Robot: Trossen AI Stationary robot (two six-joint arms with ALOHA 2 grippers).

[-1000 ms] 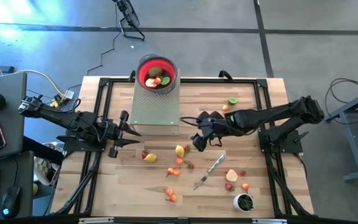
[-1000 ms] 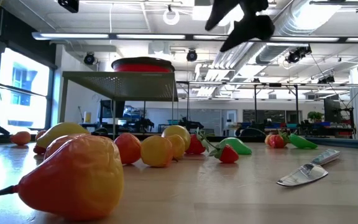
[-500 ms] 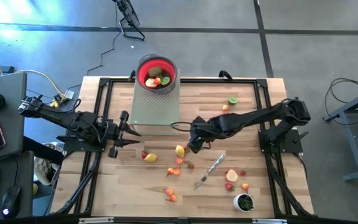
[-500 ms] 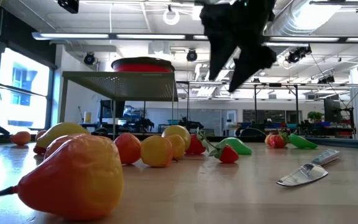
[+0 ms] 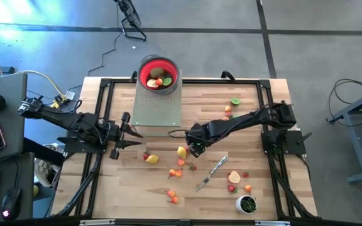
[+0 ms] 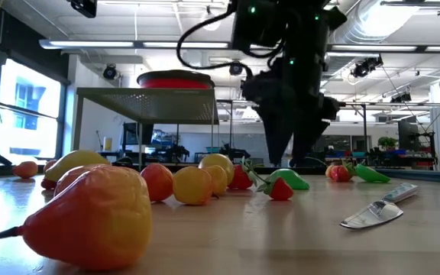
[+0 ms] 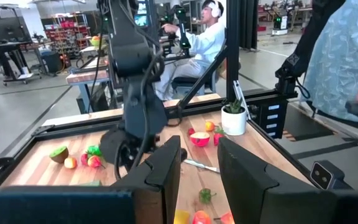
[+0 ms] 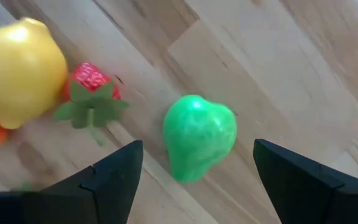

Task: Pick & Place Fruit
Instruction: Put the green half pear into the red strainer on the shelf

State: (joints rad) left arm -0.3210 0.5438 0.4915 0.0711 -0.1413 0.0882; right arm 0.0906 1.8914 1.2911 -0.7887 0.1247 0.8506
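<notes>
Fruit is the business here, and the nearest piece is a green pear-shaped one (image 8: 199,135) lying on the wood squarely between the right gripper's (image 5: 195,149) wide-spread fingers (image 8: 110,180), not yet touched. Beside it sit a strawberry (image 8: 87,87) and a yellow lemon (image 8: 22,70), close enough that a closing finger could nudge them.

Over the last second the right arm has dropped low over the scattered cluster near the middle, so it now stands just above the boards, jaws parted for a pick. That looks like the approach done and the grasp next.

The left gripper (image 5: 119,145) waits near the left side of the table, its fingers (image 7: 166,171) partly apart and holding nothing.

More pieces lie toward the near edge, along with a silver knife (image 5: 212,172) and a small white cup (image 5: 246,203). The red bowl (image 5: 159,73) stands on a raised mesh stand (image 5: 158,107) at the far edge, already holding some fruit; the path there from the middle looks open, though the lift must clear the stand's rim.
</notes>
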